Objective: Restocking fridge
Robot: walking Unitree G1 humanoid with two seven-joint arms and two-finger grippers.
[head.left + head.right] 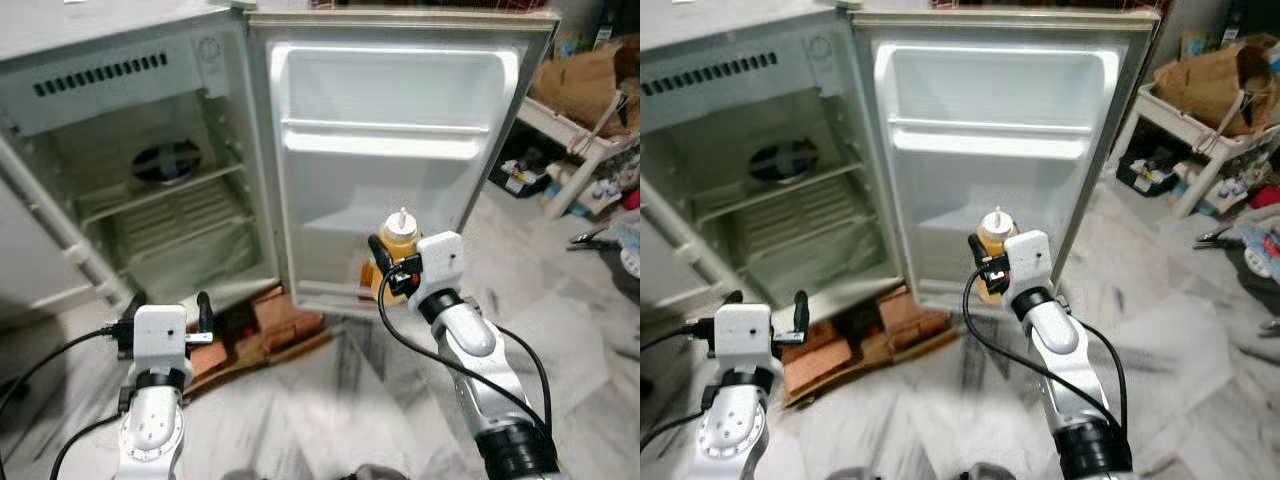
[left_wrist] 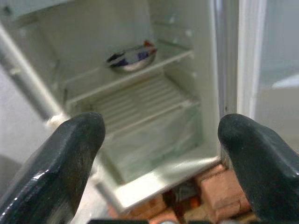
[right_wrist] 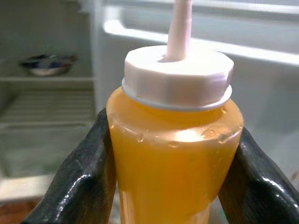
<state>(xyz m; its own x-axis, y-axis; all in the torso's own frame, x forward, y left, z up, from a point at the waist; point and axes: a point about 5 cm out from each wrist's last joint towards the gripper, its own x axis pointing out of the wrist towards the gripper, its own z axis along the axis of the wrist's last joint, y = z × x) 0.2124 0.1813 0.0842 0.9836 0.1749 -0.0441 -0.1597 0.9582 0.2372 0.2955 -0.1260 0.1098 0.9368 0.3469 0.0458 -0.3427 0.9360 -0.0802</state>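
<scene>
While my right gripper (image 1: pixel 385 268) clamps the squeeze bottle (image 3: pixel 174 140) of orange sauce between its two black fingers, I judge the step in hand to be carrying it to the fridge door (image 1: pixel 390 150) for shelving. My right arm reaches forward, wrist level, holding the bottle upright with its white nozzle cap up, just before the lowest door shelf (image 1: pixel 335 290). My left gripper (image 1: pixel 165 312) hangs low toward the cabinet, fingers (image 2: pixel 70 154) spread apart around nothing. Next I must ease the bottle over the shelf lip and lower it upright before letting go. Farther in, a bowl (image 1: pixel 166 161) sits on the upper wire shelf (image 1: pixel 150 195), and bricks (image 1: pixel 285 312) lie under the fridge.
</scene>
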